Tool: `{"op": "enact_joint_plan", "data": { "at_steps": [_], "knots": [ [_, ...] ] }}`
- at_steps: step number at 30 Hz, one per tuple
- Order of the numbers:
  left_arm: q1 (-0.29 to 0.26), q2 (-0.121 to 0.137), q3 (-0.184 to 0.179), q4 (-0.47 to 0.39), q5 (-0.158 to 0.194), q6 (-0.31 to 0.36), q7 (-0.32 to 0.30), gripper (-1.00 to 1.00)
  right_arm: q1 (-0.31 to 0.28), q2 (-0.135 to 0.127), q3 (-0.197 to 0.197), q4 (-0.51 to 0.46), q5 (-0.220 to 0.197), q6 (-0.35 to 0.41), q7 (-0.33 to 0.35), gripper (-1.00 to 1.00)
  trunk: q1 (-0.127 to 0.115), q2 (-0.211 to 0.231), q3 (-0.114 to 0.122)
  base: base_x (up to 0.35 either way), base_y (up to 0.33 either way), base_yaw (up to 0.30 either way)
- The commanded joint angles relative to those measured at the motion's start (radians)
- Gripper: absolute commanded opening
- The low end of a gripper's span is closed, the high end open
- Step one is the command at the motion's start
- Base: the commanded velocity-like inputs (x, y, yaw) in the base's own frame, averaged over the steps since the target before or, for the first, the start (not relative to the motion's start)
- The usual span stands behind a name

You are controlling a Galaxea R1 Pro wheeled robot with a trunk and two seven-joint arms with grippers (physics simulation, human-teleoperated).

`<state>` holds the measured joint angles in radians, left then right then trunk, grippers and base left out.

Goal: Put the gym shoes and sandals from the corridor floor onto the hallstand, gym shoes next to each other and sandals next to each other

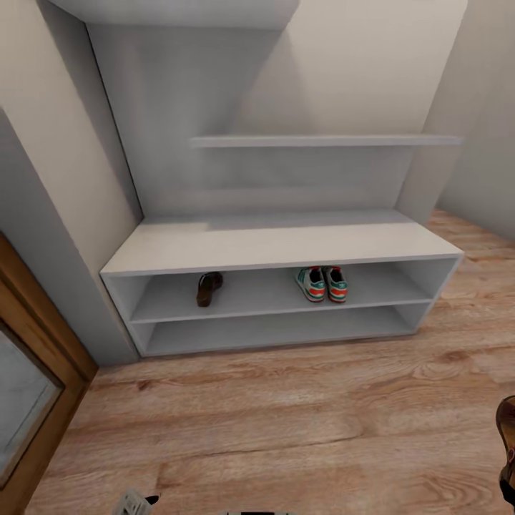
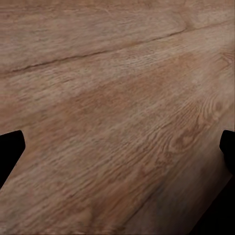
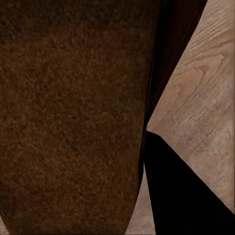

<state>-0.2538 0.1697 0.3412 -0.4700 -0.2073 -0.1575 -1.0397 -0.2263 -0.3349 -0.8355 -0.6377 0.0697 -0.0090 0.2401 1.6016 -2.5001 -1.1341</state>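
1. Holding a brown sandal [image 3: 68,117] close, my right gripper [image 3: 147,161] has it up against one dark finger [image 3: 181,196], and I see wood floor past it. The hold looks tight, but I cannot see the other finger.
2. Looking from my head, that same sandal [image 1: 507,443] peeks in at the right edge, low down over the corridor floor [image 1: 286,415].
3. My left gripper [image 2: 117,152] is spread wide with nothing in it. Its two dark fingertips [image 2: 10,147] sit far apart above bare wood planks.
4. The grey hallstand [image 1: 286,243] stands ahead against the wall, with a wall shelf [image 1: 322,141] above its flat top.
5. The two gym shoes [image 1: 322,283] sit side by side, touching, on the upper inside tier, toward the right.
6. The other sandal [image 1: 208,288] lies alone on that same tier, toward the left, well apart from the gym shoes.
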Motion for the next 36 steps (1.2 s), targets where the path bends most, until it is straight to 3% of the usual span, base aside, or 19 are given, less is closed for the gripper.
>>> {"op": "enact_joint_plan", "data": {
  "at_steps": [1, 13, 29, 36],
  "knots": [
    [-0.001, -0.001, 0.008, 0.001, -0.011, -0.008, -0.003, 1.00, -0.001, 0.001, -0.007, 0.000, 0.004, 0.000, 0.007, -1.00, -0.001, 0.000, -0.001, -0.265, 0.229, 0.000],
    [-0.001, -0.002, 0.007, 0.001, -0.010, -0.007, -0.001, 1.00, -0.001, 0.001, -0.006, 0.000, 0.004, 0.000, 0.007, -1.00, -0.001, 0.000, -0.001, -0.205, 0.126, 0.004],
    [-0.001, -0.002, 0.008, -0.001, -0.010, -0.005, 0.001, 1.00, -0.002, 0.001, -0.005, 0.005, 0.005, 0.000, 0.007, -1.00, -0.001, 0.000, 0.005, -0.102, 0.000, 0.158],
    [-0.001, 0.000, 0.025, -0.001, -0.009, -0.005, -0.002, 1.00, -0.001, 0.018, -0.005, 0.012, 0.007, 0.001, 0.009, -1.00, -0.001, 0.000, 0.005, -0.007, 0.000, 0.003]
  ]
}}
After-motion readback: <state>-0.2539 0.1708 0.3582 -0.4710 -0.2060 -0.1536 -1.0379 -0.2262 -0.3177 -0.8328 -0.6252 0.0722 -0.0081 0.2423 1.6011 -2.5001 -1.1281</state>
